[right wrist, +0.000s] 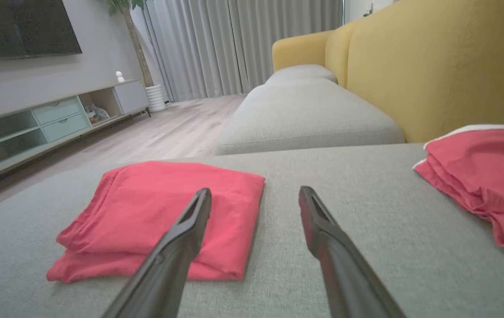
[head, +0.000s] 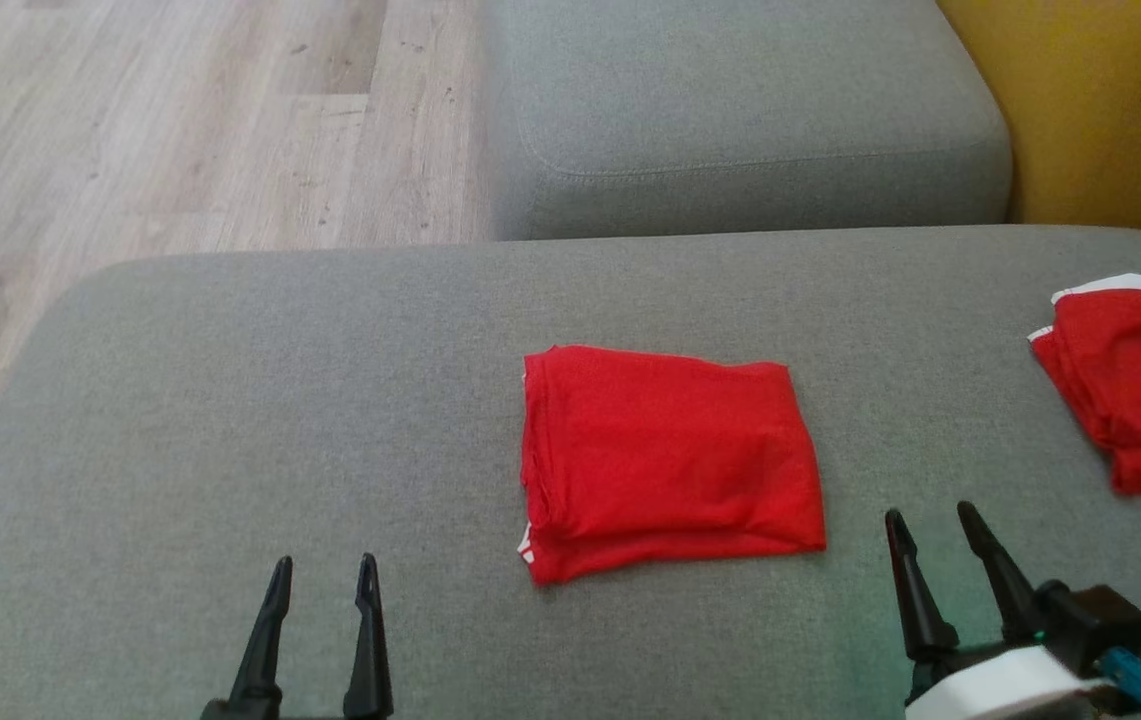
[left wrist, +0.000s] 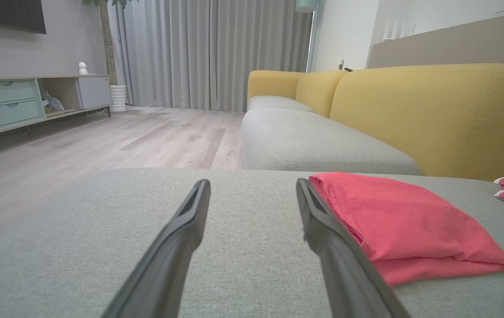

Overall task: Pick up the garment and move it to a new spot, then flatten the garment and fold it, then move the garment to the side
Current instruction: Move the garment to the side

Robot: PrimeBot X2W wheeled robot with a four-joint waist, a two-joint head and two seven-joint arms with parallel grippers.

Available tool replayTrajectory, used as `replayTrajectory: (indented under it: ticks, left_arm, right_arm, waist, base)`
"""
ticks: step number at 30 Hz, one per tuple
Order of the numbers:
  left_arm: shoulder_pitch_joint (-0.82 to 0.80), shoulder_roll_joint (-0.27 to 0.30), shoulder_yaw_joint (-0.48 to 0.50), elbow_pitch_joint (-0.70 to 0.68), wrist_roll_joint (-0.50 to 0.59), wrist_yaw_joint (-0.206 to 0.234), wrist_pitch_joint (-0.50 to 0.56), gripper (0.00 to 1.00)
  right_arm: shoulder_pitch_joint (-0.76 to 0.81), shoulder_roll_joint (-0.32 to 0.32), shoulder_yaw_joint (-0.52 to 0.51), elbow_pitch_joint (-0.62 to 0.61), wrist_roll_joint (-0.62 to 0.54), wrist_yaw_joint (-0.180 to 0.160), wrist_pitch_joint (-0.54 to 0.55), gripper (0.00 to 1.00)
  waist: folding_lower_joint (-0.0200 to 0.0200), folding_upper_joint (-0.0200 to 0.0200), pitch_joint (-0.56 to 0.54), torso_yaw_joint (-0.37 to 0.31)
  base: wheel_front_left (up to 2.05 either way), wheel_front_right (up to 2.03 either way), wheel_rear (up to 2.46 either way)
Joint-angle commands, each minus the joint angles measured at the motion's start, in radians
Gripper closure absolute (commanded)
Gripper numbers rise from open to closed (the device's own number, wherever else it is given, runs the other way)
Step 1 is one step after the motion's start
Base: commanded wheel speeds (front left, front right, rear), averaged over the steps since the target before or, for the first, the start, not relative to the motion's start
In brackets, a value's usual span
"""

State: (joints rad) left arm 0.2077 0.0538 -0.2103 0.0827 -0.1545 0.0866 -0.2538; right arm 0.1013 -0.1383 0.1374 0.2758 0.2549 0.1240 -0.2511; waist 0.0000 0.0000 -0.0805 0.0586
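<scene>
**Folded but not yet moved: the stack could come apart**

Nearest the robot, the left gripper (head: 325,560) and right gripper (head: 929,512) hover low over the cushion (head: 230,400). Each has its fingers spread wide with nothing between them, and neither touches cloth.

Just beyond and between them, the garment (head: 670,460) lies mid-cushion as a tidy red rectangle. It is several layers thick, with the layered edges showing along its left side. The fold looks done, so the move to the side seems to be what remains, and trouble is likeliest there.

- **Shallow pinch:** catching only the top layer would lift that layer and leave the rest, opening the fold.
- **Single-corner grip:** holding one corner alone would let the stack droop and slide apart.
- **Uneven reach:** the right gripper sits near the garment's near-right corner while the left stands off to its left. A lopsided reach may drag and wrinkle the cloth across the woven cover.
- **Deep press:** fingers driven too far down could snag that cover as well.

Farther right, a looser red pile (head: 1135,385) with white trim rests at the cushion's edge. If the garment is set down too close, it could overlap that pile, and the matching colour makes the gap easy to misjudge.

Farthest off are the grey seat (head: 730,120), the yellow backrest (head: 1110,110) and the floor (head: 180,120). Carrying the garment too far left or forward risks it slipping off the cushion onto the boards.
</scene>
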Motion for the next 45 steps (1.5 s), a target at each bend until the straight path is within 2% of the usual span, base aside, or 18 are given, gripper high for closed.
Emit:
replayTrajectory:
  ticks: [1, 8, 13, 21, 30, 31, 32, 33, 40, 45]
  left_arm:
    - [-0.037, -0.004, 0.026, -0.028, 0.009, 0.001, -0.008, 0.0]
    - [-0.047, -0.004, 0.019, -0.045, 0.019, -0.005, -0.008, 0.0]
    - [-0.062, -0.004, -0.006, -0.051, 0.04, -0.005, -0.008, 0.0]
    - [-0.118, -0.004, -0.045, -0.042, 0.051, -0.007, -0.008, 0.0]
    - [-0.176, -0.004, -0.083, -0.024, 0.048, -0.001, -0.008, 0.0]
    - [-0.18, -0.004, -0.086, -0.021, 0.048, 0.001, -0.008, 0.0]
    - [-0.183, -0.004, -0.087, -0.018, 0.047, 0.003, -0.008, 0.0]
    - [-0.186, -0.004, -0.088, -0.016, 0.047, 0.005, -0.008, 0.0]
    - [-0.181, -0.004, -0.069, -0.012, 0.062, 0.022, -0.008, 0.0]
    - [-0.197, -0.004, -0.067, -0.018, 0.075, 0.007, -0.008, 0.0]
  right_arm:
    - [-0.042, -0.008, 0.015, -0.014, -0.004, 0.007, -0.011, 0.0]
    - [-0.106, -0.012, 0.026, 0.077, -0.016, 0.007, -0.011, 0.0]
    - [-0.197, -0.013, 0.039, 0.196, -0.003, 0.007, -0.007, 0.0]
    - [-0.395, -0.015, 0.064, 0.393, 0.041, 0.007, 0.142, 0.0]
    - [-0.528, 0.008, 0.094, 0.522, 0.085, 0.007, 0.203, 0.0]
    - [-0.533, 0.011, 0.11, 0.533, 0.092, 0.007, 0.216, 0.16]
    - [-0.535, 0.013, 0.125, 0.541, 0.1, 0.007, 0.226, 0.53]
    - [-0.536, 0.013, 0.137, 0.546, 0.109, 0.007, 0.229, 1.0]
    - [-0.536, -0.037, 0.164, 0.523, 0.123, 0.007, 0.183, 1.0]
    - [-0.549, -0.148, 0.162, 0.47, 0.067, 0.007, 0.188, 1.0]
  waist:
    - [0.0, 0.0, 0.005, -0.002]
    - [0.0, 0.0, 0.045, -0.007]
    - [0.0, 0.0, 0.082, -0.001]
    - [0.0, 0.0, 0.169, 0.028]
    - [0.0, 0.0, 0.23, 0.068]
    - [0.0, 0.0, 0.233, 0.071]
    - [0.0, 0.0, 0.234, 0.073]
    - [0.0, 0.0, 0.234, 0.075]
    - [0.0, 0.0, 0.238, 0.036]
    - [0.0, 0.0, 0.273, -0.027]
  base:
    - [0.0, 0.0, 0.0]
    - [0.0, 0.0, 0.0]
    - [0.0, 0.0, 0.0]
    - [0.0, 0.0, 0.0]
    - [0.0, 0.0, 0.0]
    - [0.0, 0.0, 0.0]
    - [0.0, 0.0, 0.0]
    - [0.0, 0.0, 0.0]
    - [0.0, 0.0, 0.0]
    - [0.0, 0.0, 0.0]
